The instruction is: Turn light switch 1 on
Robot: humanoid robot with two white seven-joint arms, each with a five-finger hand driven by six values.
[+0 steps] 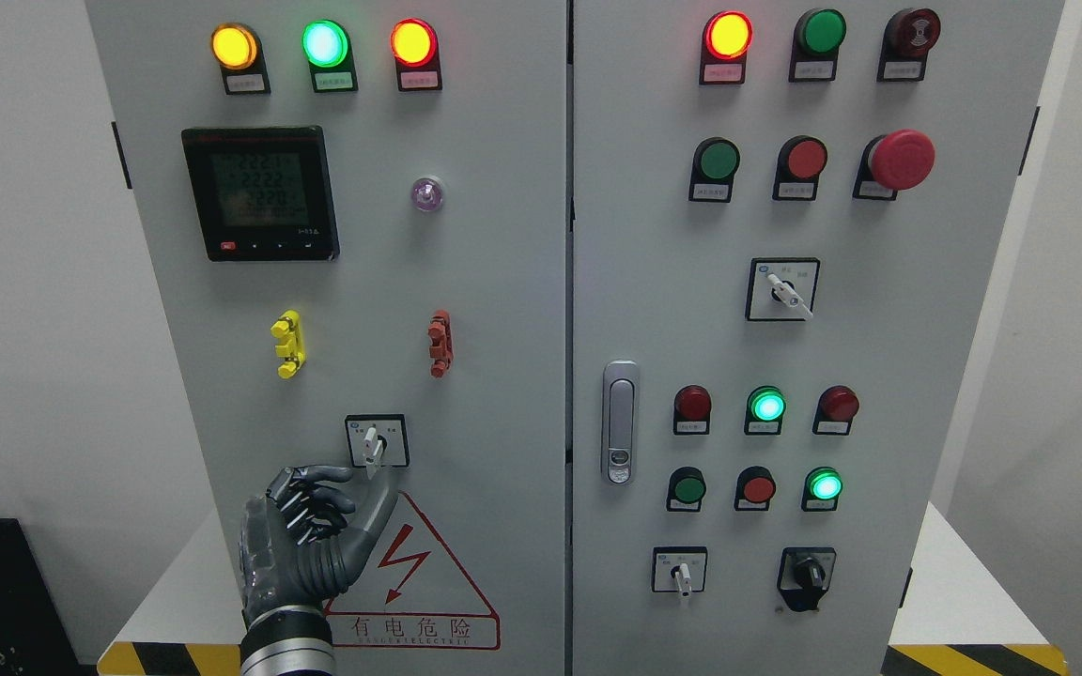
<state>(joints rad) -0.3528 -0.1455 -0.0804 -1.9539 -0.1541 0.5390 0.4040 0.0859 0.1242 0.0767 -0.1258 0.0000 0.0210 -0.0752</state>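
A white-handled rotary selector switch (375, 443) sits in a black-framed plate low on the cabinet's left door (466, 282), its handle pointing nearly straight down. My left hand (364, 483), dark grey, rises from the bottom edge directly below it. Its fingers (311, 507) are curled toward the palm and the thumb (374, 512) sticks up toward the switch. The thumb and index tips end just under the handle, holding nothing. The right arm does not show.
The left door also carries three lit lamps, a digital meter (260, 192), yellow and red clips and a red warning triangle (414, 582). The right door (879, 329) has more lamps, push buttons, a red mushroom button (900, 160), selector switches and a latch (619, 421).
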